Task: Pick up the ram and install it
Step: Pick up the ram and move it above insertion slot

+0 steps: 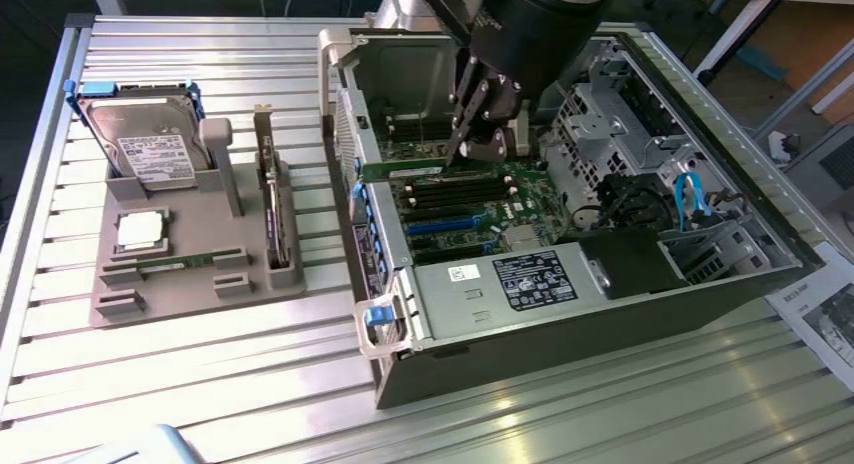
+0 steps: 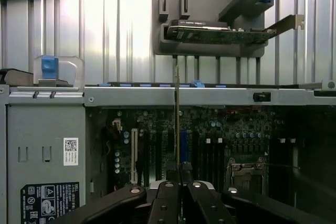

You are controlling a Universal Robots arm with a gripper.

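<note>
Over the slatted desk (image 1: 200, 384), above the open computer case (image 1: 561, 324), the jaws, nearly shut, gripped the ram (image 1: 400, 170) high above the motherboard's slots (image 1: 461, 191), where a slight tilt could jam it.

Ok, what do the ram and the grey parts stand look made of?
Ram: thin green board, edge-on a flat sheet, so likely fibreglass circuit laminate. Parts stand: even matte grey, blocky moulded slots, probably plastic, possibly printed; can't confirm.
</note>
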